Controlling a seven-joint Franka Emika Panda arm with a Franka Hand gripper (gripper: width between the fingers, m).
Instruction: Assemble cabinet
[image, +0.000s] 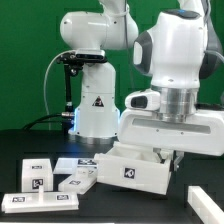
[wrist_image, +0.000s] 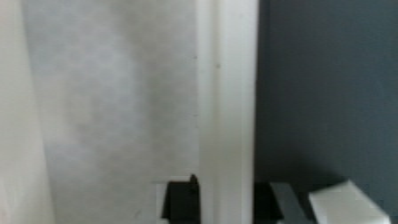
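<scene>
My tool (wrist_image: 231, 200) sits low over the cabinet's box (image: 140, 175), a large white plastic body with smooth flat walls and square corners, lying mid-desk toward the edge nearest the exterior camera. One black-and-white square tag shows on its facing side. In the wrist view, two dark fingers (wrist_image: 180, 200) stand either side of a thin white upright wall, so the tool is parted about that wall's thickness. I cannot tell whether the pads press on it or only straddle it. Beside the wall runs a broad, matte, pale panel face on one side and the dark desk (image: 120, 205) on the other.

Toward the desk's corner at the exterior view's left I count three loose white pieces, each tagged: two short blocky ones (image: 35, 175) (image: 78, 181) and one long flat panel (image: 40, 202). Behind them lies the marker board (image: 74, 163), thin and flat. One more plain white strip (image: 205, 195) lies near the corner at the exterior view's right. My arm (image: 185, 60) is glossy white and rounded.
</scene>
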